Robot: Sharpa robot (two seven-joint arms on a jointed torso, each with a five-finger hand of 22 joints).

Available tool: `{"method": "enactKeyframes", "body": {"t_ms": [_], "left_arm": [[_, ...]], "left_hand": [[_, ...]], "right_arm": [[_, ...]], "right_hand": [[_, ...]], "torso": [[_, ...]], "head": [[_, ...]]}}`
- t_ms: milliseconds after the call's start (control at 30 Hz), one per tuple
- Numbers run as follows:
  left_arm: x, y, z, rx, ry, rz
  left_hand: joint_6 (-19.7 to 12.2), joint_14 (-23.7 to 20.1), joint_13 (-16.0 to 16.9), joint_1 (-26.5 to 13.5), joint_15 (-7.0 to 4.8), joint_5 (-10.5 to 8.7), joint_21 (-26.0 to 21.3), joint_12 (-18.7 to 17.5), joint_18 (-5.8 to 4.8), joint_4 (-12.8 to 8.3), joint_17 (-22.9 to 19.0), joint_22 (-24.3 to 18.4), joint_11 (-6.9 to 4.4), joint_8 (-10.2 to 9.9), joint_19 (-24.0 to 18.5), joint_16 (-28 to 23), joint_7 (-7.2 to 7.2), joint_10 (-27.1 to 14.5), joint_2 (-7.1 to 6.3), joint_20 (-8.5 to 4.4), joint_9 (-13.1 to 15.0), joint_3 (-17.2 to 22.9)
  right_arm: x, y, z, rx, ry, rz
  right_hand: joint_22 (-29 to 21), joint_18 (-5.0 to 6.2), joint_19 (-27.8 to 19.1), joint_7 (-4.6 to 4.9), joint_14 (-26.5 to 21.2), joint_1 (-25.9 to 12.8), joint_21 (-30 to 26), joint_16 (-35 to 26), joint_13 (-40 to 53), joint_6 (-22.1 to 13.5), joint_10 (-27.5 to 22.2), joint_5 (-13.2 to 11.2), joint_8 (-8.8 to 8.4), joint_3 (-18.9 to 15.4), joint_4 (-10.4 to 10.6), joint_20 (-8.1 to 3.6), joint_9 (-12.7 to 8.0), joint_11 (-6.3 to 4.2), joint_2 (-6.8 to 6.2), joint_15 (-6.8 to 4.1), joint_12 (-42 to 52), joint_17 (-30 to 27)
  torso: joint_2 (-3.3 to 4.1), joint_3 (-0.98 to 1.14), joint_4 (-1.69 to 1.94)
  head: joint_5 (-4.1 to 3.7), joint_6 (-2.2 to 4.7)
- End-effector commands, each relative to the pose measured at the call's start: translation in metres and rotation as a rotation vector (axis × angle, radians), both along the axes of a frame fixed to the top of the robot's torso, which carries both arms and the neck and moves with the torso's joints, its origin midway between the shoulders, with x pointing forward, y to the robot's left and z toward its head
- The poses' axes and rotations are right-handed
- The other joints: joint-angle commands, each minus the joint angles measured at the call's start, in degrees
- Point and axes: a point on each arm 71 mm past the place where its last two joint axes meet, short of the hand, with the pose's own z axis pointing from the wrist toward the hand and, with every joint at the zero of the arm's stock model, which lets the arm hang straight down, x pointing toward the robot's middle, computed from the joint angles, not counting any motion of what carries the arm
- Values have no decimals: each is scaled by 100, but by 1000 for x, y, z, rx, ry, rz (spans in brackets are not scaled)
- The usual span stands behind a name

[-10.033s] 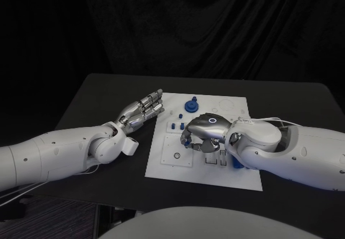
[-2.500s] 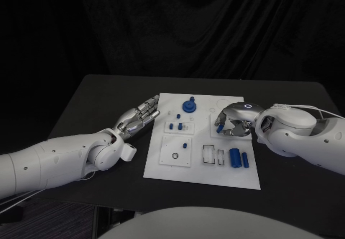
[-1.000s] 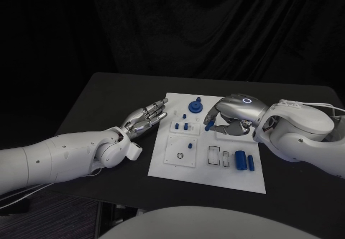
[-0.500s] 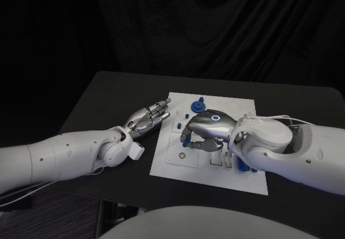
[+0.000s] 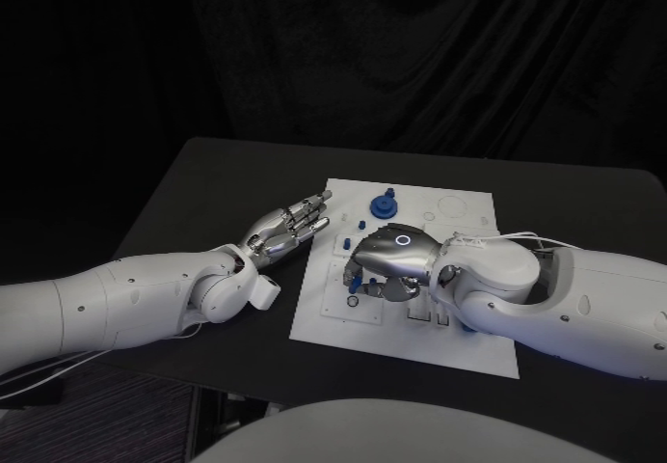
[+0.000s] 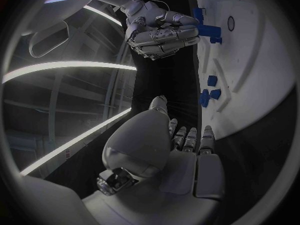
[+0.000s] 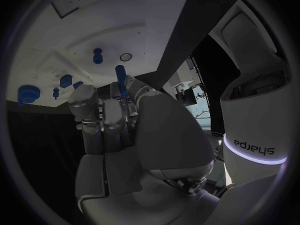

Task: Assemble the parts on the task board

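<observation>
The white task board (image 5: 459, 207) lies in the middle of the black table. My right hand (image 5: 389, 262) hovers low over its left middle, fingers curled round a small blue peg (image 7: 120, 79) that points down at the board (image 7: 75, 30) close to a round hole (image 7: 126, 57). Another blue peg (image 7: 97, 55) stands just beyond that hole. My left hand (image 5: 288, 228) hovers open beside the board's left edge, holding nothing. A blue round part (image 5: 378, 204) stands at the board's far side. From the left wrist I see my right hand (image 6: 164, 30) above the board (image 6: 256, 70).
Small blue pegs (image 5: 360, 225) stand in the board's far left part, between the two hands. My right forearm (image 5: 556, 299) covers the board's right front. Bare black table (image 5: 208, 183) stretches to the far left and behind the board.
My right hand has carried the blue peg from the board's right side to its left middle. The left hand has stayed put.
</observation>
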Motion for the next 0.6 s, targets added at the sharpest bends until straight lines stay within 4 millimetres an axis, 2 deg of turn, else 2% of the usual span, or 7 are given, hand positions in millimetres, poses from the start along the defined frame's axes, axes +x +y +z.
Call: {"method": "enactKeyframes", "body": {"t_ms": [33, 200, 367, 600], "left_arm": [[-1, -1, 8, -67, -89, -3], [-1, -1, 7, -67, -87, -4], [-1, -1, 7, -67, -85, -5], [0, -2, 7, -67, -83, -7]], "left_hand": [[-26, 18, -2, 46, 29, 10, -5, -21, -63, -9, -9, 5, 33, 15, 5, -21, 21, 0, -1, 32, 4, 30], [-32, 18, -3, 53, 26, 20, -5, -21, -60, -10, -9, 4, 36, 12, 4, -21, 20, -3, 5, 32, 3, 38], [-39, 18, -3, 56, 27, 25, -5, -22, -59, -11, -9, 4, 37, 11, 5, -21, 20, -5, 9, 33, 2, 42], [-43, 18, -3, 58, 28, 25, -5, -22, -58, -11, -9, 4, 38, 10, 5, -21, 19, -4, 10, 34, 1, 44]], "right_arm": [[-2, 1, -4, -33, -9, 19], [-3, 0, -9, -44, -5, 21], [-4, 0, -13, -48, 1, 21], [-5, 1, -14, -44, 3, 23]], "right_hand": [[646, -108, 4, 3, 9, 17, 21, -21, 9, 20, 212, -30, -33, 1, -30, -34, -3, -166, -35, -37, -12, -8], [645, -107, 1, 5, 5, 15, 17, -27, 11, 22, 220, -45, -36, 2, -34, -34, 2, -165, -39, -36, -18, -16], [647, -109, 3, 5, 9, 14, 26, -19, 11, 23, 222, -49, -37, 2, -34, -34, 3, -165, -39, -36, -19, -3], [650, -111, 5, 4, 11, 7, 35, -16, 16, 29, 239, -60, -38, 3, -32, -33, 9, -167, -37, -36, -20, 4]], "torso": [[-6, -3, 1], [-4, 0, -16], [-16, 4, -3], [-13, 6, -13]], "head": [[-18, 0], [-5, 0], [-14, 0], [-6, 0]]}}
